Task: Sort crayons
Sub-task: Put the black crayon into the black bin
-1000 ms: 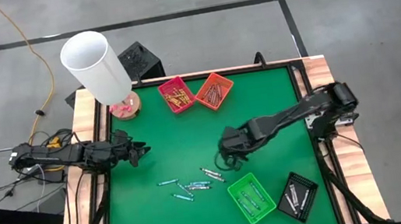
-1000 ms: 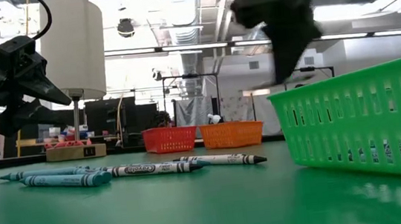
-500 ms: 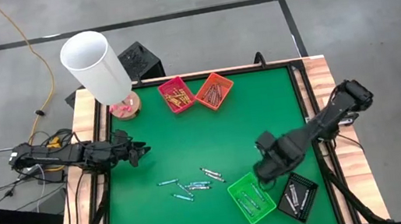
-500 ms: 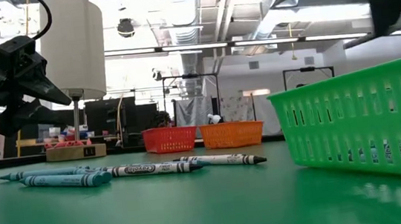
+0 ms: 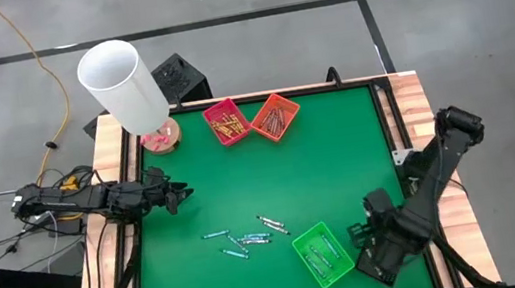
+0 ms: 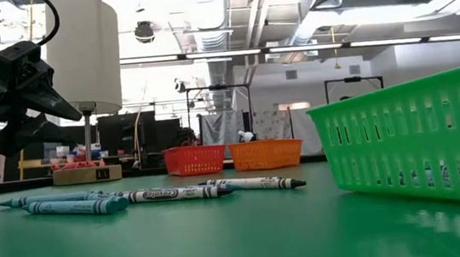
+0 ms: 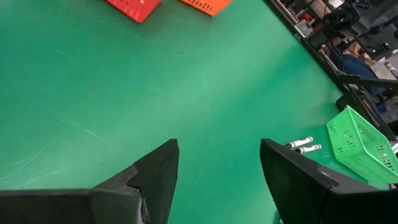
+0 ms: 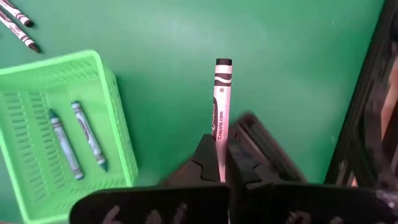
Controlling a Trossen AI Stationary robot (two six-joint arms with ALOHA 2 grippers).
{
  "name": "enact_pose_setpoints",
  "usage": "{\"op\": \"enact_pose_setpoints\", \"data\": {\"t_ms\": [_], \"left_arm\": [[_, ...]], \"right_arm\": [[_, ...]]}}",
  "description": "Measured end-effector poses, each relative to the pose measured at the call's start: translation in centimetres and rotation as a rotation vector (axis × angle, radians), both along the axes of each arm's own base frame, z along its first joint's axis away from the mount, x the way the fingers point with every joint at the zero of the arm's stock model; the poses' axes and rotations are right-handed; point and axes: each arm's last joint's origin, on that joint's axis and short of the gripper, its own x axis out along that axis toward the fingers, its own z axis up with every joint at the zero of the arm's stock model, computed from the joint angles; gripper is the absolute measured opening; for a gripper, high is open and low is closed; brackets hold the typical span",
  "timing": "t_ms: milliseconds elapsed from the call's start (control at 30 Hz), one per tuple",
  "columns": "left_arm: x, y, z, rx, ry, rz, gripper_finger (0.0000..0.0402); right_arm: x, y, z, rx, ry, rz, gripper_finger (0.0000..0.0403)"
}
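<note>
High: our right gripper (image 5: 374, 254) hangs over the black tray (image 5: 393, 264); left gripper (image 5: 178, 195) waits, fingers apart, empty. Right wrist: jaws pinch a black-tipped crayon (image 8: 220, 106) at its lower end. Light, stiff, prob. snappable; grip mid-wrap.

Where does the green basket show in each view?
High view: green basket near the table's front edge, beside the right pincer.
Low view: at the right.
Left wrist view: far right edge.
Right wrist view: left side, two crayons inside.
Shared landmark: the loose crayons on the green mat.
</note>
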Motion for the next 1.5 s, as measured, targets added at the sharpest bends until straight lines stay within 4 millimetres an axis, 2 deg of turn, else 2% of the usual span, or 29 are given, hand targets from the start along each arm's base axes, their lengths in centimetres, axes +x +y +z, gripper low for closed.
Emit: {"op": "enact_pose_setpoints", "data": {"t_ms": [167,367,467,667,900,1233,1367,1500], "left_arm": [[0.0,0.0,0.0,0.0,0.0,0.0,0.0215],[0.0,0.0,0.0,0.0,0.0,0.0,0.0215],[0.0,0.0,0.0,0.0,0.0,0.0,0.0215],[0.0,0.0,0.0,0.0,0.0,0.0,0.0215],[0.0,0.0,0.0,0.0,0.0,0.0,0.0215],[0.0,0.0,0.0,0.0,0.0,0.0,0.0215],[0.0,0.0,0.0,0.0,0.0,0.0,0.0215],[0.0,0.0,0.0,0.0,0.0,0.0,0.0215]], "right_arm": [[-0.6,2.0,-1.0,0.045,0.013,0.033,0.0001],[0.8,4.3,-3.3,0.106,0.029,0.032,0.0001],[1.2,5.2,-4.4,0.123,0.045,0.033,0.0001],[0.8,6.3,-5.9,0.138,0.143,0.03,0.0001],[0.3,6.5,-5.9,0.127,0.17,0.059,0.001],[0.5,6.3,-5.9,0.125,0.174,0.066,0.0081],[0.5,6.2,-5.9,0.114,0.175,0.069,0.0088],[1.6,5.7,-5.3,0.072,0.106,0.125,0.0087]]}}
